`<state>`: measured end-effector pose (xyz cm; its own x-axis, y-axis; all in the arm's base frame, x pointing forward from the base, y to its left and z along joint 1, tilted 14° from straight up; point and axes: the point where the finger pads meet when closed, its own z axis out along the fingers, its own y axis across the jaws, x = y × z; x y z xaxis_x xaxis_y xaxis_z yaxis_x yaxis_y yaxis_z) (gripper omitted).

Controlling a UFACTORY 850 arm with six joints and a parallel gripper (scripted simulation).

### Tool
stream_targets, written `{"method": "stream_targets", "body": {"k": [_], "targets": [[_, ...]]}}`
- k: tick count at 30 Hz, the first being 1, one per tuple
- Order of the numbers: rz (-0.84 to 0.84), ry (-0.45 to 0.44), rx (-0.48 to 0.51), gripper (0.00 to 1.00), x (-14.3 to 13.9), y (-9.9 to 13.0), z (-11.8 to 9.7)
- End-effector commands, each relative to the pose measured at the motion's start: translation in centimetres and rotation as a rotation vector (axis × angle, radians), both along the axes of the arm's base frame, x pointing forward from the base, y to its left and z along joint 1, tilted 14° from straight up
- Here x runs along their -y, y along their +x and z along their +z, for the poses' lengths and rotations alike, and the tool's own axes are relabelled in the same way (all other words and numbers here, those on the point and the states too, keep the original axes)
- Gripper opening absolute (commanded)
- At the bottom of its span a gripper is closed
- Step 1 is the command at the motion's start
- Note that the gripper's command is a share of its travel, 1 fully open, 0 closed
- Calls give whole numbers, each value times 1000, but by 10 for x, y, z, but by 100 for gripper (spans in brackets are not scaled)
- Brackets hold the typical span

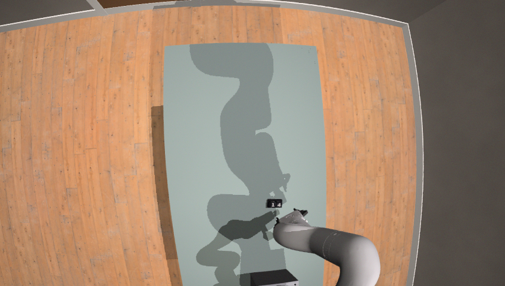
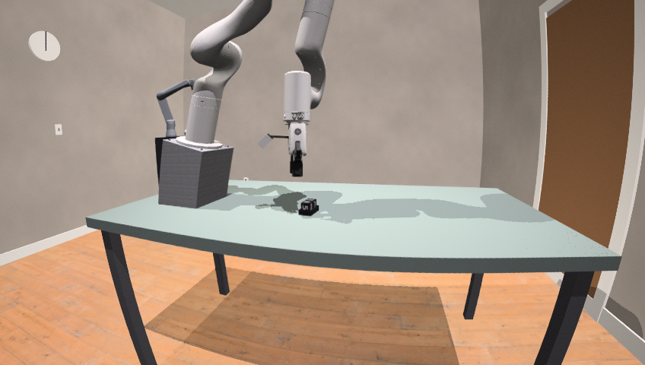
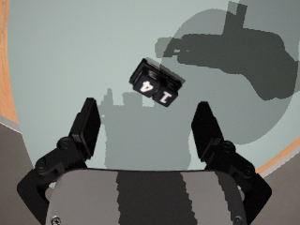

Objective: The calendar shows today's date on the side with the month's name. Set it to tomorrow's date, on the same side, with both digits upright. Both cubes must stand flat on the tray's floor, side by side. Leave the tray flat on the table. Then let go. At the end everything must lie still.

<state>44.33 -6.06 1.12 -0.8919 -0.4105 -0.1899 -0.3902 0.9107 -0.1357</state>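
Locate the black tray [image 1: 268, 202] [image 2: 308, 213] [image 3: 137, 69] below and right of centre in the top view, near the middle in the exterior view, and just above centre, turned at an angle, in the wrist view. Note placement on the pale green surface [image 1: 198, 141] [image 2: 407, 239] [image 3: 47, 61].

Read a white "1" on the left cube [image 1: 273, 204] [image 3: 166, 97] and a white "4" on the right cube [image 1: 279, 204] [image 3: 145, 86], as ordered in the top view. Note both digits upright there, with the cubes side by side in the tray. Read the same digits inverted and tilted in the wrist view, with "4" at left and "1" at right. In the exterior view, read a "5", turned on its side, on the near end face. Treat the remaining cube markings as too small or dark to read.

Find the end effector [image 1: 290, 217] [image 2: 296, 173] [image 3: 146, 112] wide open, with nothing gripped. Note fingers at lower left and lower right of the wrist view, apart from both cubes. In the exterior view, see it above the surface, slightly left of the tray in the frame.
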Motion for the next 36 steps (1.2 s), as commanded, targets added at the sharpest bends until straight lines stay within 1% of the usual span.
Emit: {"method": "stream_targets", "body": {"k": [1,3,10,12,13,14,16,18,20,22,23,29,30,31,33,35,36], "targets": [[-93,60,16,100,2,-2,-1],[-208,88,20,100,5,-5,-3],[-392,132,25,100,9,-10,-6],[-472,151,27,100,11,-13,-7],[-476,152,27,100,11,-13,-7],[-533,166,29,100,12,-14,-8],[-592,180,30,100,14,-16,-9],[-592,180,30,100,14,-16,-9],[-707,207,34,100,16,-19,-10],[-727,212,34,100,17,-20,-10],[-781,225,35,100,18,-21,-11],[-968,270,40,100,21,-27,-14],[-969,270,40,100,21,-27,-14],[-1029,284,42,100,23,-28,-15],[-1089,298,43,100,24,-30,-15],[-1089,298,43,100,24,-30,-15],[-1121,306,44,100,24,-31,-16]]}}
